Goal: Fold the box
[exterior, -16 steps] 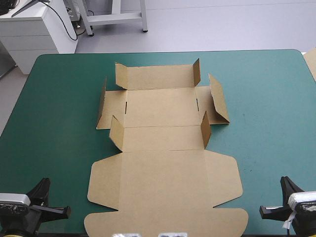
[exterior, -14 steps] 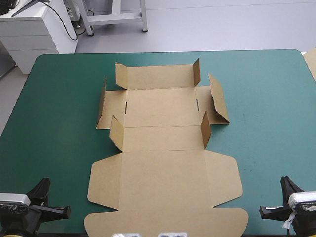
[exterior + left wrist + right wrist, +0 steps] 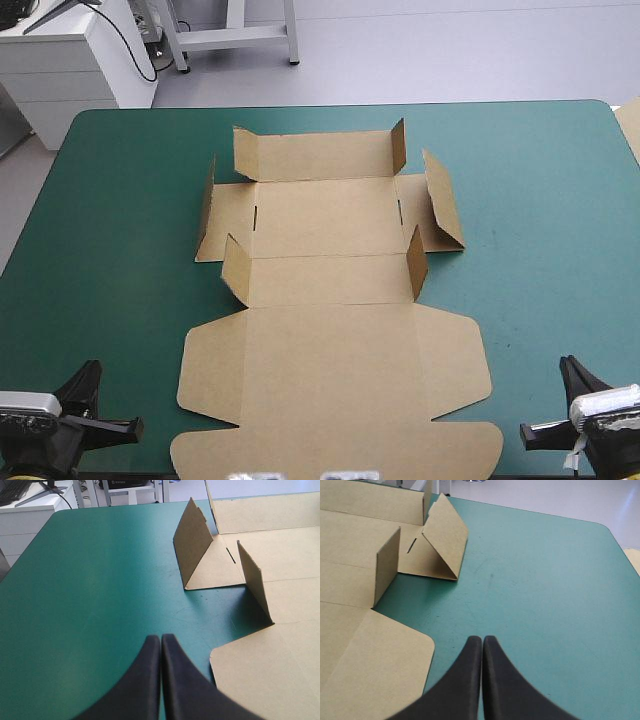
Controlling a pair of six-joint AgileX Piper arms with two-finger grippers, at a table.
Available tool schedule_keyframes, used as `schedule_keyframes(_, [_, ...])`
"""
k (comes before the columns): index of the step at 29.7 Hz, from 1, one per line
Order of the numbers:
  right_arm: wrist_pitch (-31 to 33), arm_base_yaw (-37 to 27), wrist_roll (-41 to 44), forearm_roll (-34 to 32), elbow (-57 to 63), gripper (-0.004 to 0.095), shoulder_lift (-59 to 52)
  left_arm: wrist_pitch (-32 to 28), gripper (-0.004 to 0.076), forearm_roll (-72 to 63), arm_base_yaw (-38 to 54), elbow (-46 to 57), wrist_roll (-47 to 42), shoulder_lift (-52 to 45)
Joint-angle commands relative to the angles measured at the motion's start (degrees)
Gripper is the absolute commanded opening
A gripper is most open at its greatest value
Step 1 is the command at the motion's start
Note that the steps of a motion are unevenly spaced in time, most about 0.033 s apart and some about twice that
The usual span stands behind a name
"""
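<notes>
Grippers: my left gripper (image 3: 161, 637) and right gripper (image 3: 482, 639) are clenched on nothing, flanking the box (image 3: 325, 215) on the teal-green cover (image 3: 130, 250), apart from it.

One box (image 3: 330, 345), one table (image 3: 120, 200), two grippers: left gripper (image 3: 160, 639), right gripper (image 3: 482, 640)

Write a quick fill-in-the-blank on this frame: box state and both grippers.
The left gripper has its fingers ____ (open or shut).
The right gripper is above the table, on the robot's ____ side of the box.
The box is held by ____ gripper.
Its large panel nearest the robot lies ____, while small flaps farther off stand up.
Missing words: shut; right; neither; flat.
</notes>
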Motion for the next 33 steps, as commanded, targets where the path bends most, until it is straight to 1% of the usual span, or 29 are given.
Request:
schedule_keyframes(1, [-3.3,-0.34,-4.97,6.42,-3.74,-0.0002,5.36,-4.41,-0.0008,-0.61,-0.32,-1.23,-0.18,-0.5])
schedule_keyframes(3, [-1.66,-0.34,-5.47,9.04,-6.28,-0.0002,9.94,-4.41,-0.0008,-0.61,-0.32,-1.23,-0.18,-0.5])
schedule_keyframes(9, [3.47,-0.34,-8.81,13.47,-16.53,-0.0002,26.22,-4.41,-0.0008,-0.61,-0.32,-1.23,-0.18,-0.5])
schedule_keyframes(10, [3.75,-0.34,-9.83,14.36,-17.98,-0.0001,29.05,-4.41,-0.0008,-0.61,-0.32,-1.23,-0.18,-0.5])
schedule_keyframes(14, [3.2,-0.34,-14.01,22.3,-24.52,0.0,38.22,-4.41,-0.0008,-0.61,-0.32,-1.23,-0.18,-0.5])
schedule_keyframes(18, [4.34,-0.34,-13.79,26.76,-29.85,0.0,46.32,-4.41,-0.0008,-0.61,-0.32,-1.23,-0.18,-0.5])
schedule_keyframes(26, [7.04,-0.11,-11.04,26.51,-35.23,0.0003,58.85,-4.41,-0.0008,-0.61,-0.32,-1.23,-0.18,-0.5])
schedule_keyframes(28, [8.25,1.22,-9.73,25.87,-36.25,0.0003,61.74,-4.41,-0.0008,-0.61,-0.32,-1.23,-0.18,-0.5])
schedule_keyframes(31, [6.96,6.15,-5.19,21.02,-37.95,0.0003,65.47,-4.41,-0.0008,-0.61,-0.32,-1.23,-0.18,-0.5])
schedule_keyframes(33, [5.7,10.35,0.52,14.55,-39.32,0.0003,67.66,-4.41,-0.0008,-0.61,-0.32,-1.23,-0.14,-0.5])
